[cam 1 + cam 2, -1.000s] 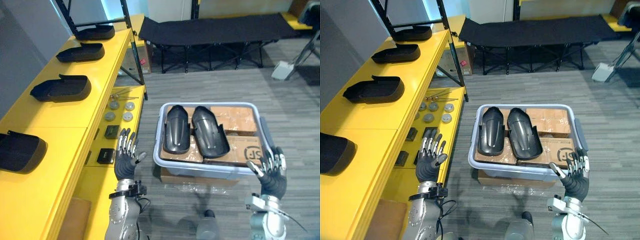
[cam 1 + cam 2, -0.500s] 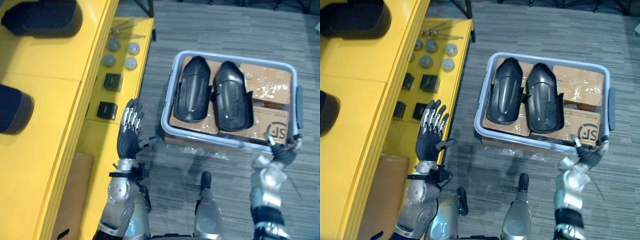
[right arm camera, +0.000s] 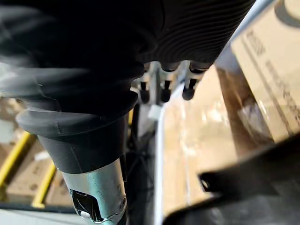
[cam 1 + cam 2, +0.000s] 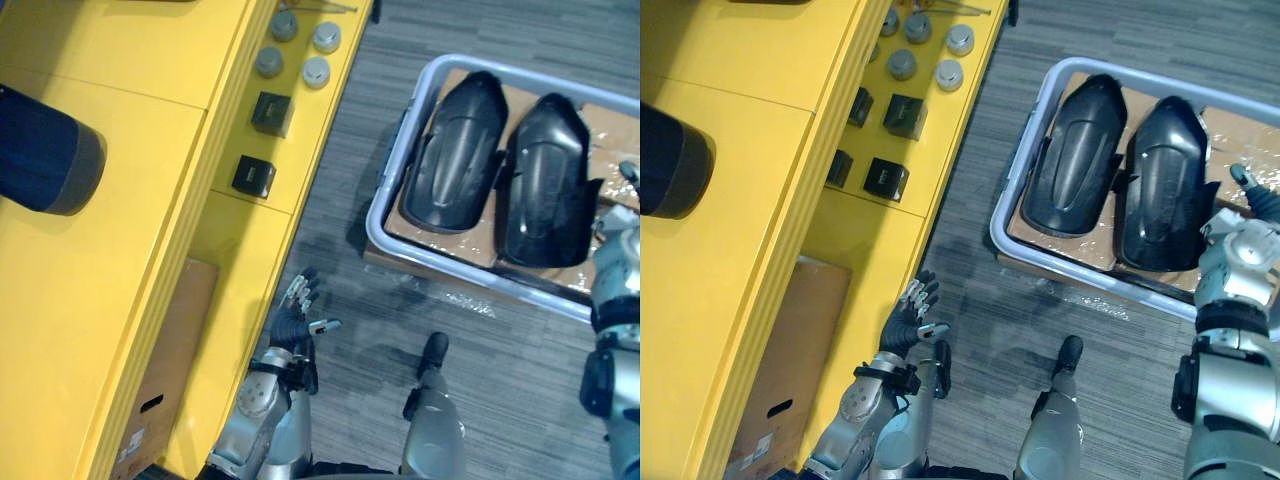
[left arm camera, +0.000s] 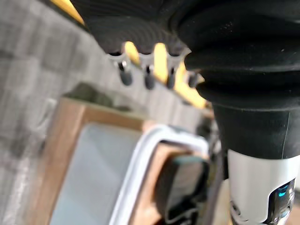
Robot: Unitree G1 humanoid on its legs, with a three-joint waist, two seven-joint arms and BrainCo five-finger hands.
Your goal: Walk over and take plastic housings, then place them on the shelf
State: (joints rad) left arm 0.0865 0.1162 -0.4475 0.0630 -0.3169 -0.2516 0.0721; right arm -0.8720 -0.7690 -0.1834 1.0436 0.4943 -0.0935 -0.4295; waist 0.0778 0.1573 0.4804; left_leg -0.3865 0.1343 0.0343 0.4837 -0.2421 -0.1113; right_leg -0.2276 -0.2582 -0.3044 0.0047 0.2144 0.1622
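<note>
From where I stand, the two plastic housings lie side by side in the grey bin [image 4: 371, 222], resting on cardboard boxes [image 4: 1232, 128]. Their long axes are parallel and run roughly away from the robot. The shelf-side housing [image 4: 455, 150] and the outer housing [image 4: 545, 185] almost touch along their flanks. The right hand [image 4: 1252, 200] hangs over the bin's right part, just beside the outer housing, with the housing's length running past its fingers, not across them. Its fingers look uncurled and it holds nothing. The left hand [image 4: 295, 318] is low by the foot of the yellow shelf [image 4: 120, 260], fingers straight and spread, empty, and well apart from the bin across bare floor. I judge the right hand the nearer one, and it should reach leftward to span the outer housing across its width.
</note>
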